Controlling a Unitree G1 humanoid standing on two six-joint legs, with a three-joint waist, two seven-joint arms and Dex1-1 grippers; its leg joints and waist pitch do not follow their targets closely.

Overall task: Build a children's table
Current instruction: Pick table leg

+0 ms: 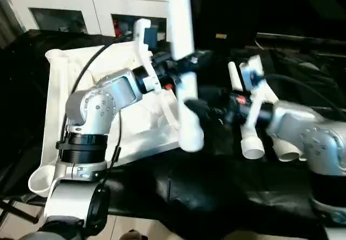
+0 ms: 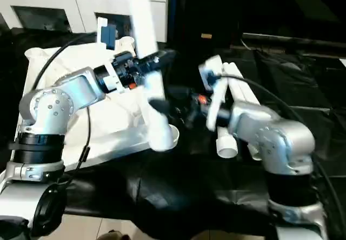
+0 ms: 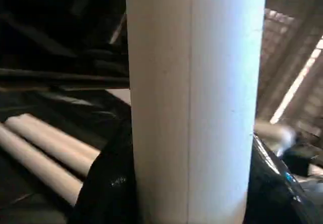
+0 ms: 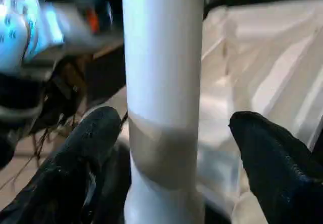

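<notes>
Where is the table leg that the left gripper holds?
In the left eye view the leg stands nearly upright at centre, clamped in the left gripper, beside the tabletop.

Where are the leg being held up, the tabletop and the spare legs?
Held leg [image 1: 181,40], left eye view, upper shaft.
Tabletop [image 1: 54,115], left eye view, left rim.
Spare legs [image 3: 45,156], left wrist view, mid shafts.

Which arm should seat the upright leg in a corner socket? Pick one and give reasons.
Left. The left gripper is clamped on the upright leg, over the edge of the table top. The right gripper only brackets the leg: its fingers are open, with a clear gap on one side.
</notes>
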